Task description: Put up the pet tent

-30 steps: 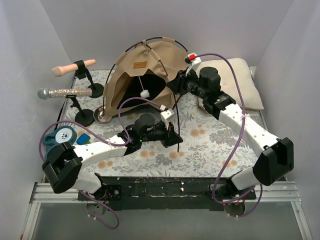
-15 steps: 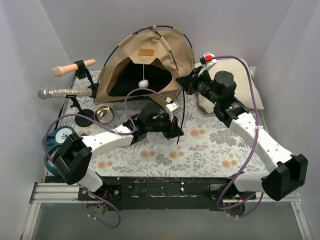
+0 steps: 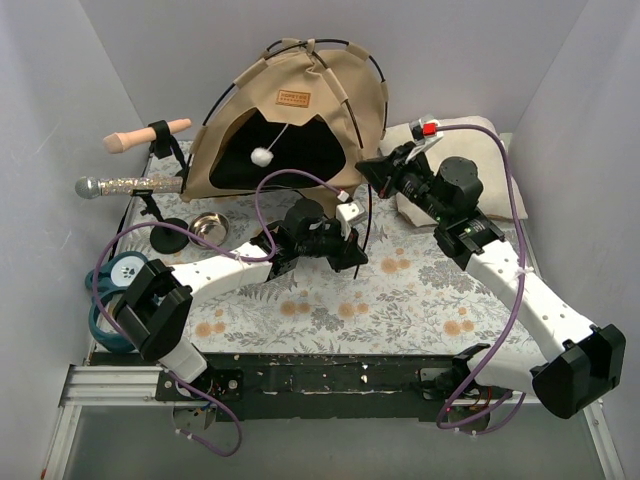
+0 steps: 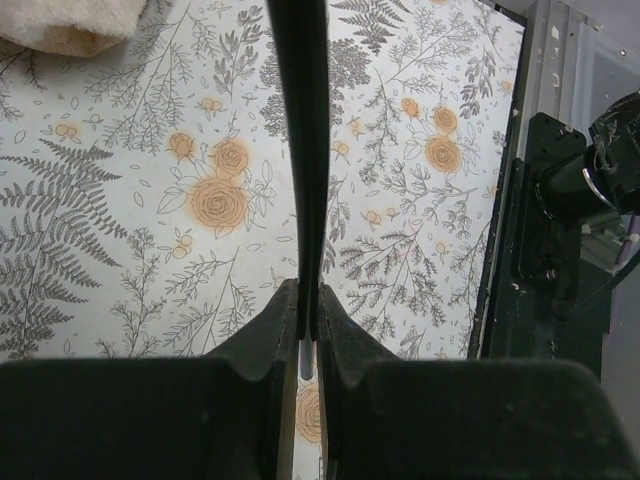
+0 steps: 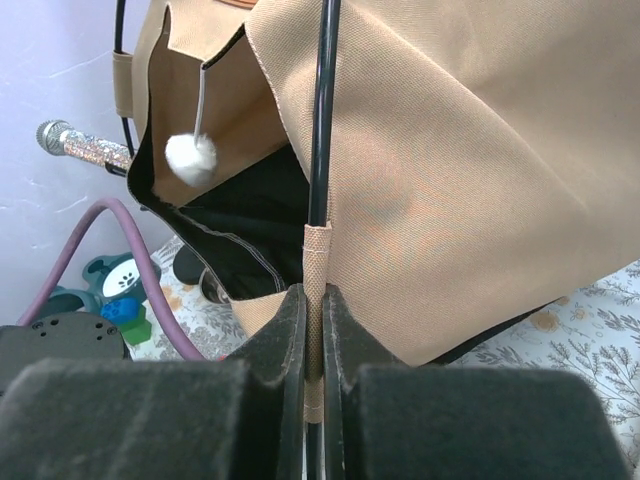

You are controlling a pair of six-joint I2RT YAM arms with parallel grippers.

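Tent [image 3: 300, 110] is arching up domed but tilting on the table [image 3: 430, 300], left tool [image 4: 308, 292] and right tool [image 5: 313, 296] each pinching a pole [image 5: 322, 120], leveling likely remaining.

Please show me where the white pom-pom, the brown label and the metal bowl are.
white pom-pom [image 5: 190, 157], right wrist view, middle of the ball.
brown label [image 3: 294, 98], top external view, centre of the patch.
metal bowl [image 3: 207, 224], top external view, bare inside.

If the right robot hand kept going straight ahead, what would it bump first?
Probably the tan wall of the pet tent, right behind the black pole its fingers pinch. Depth is unclear.
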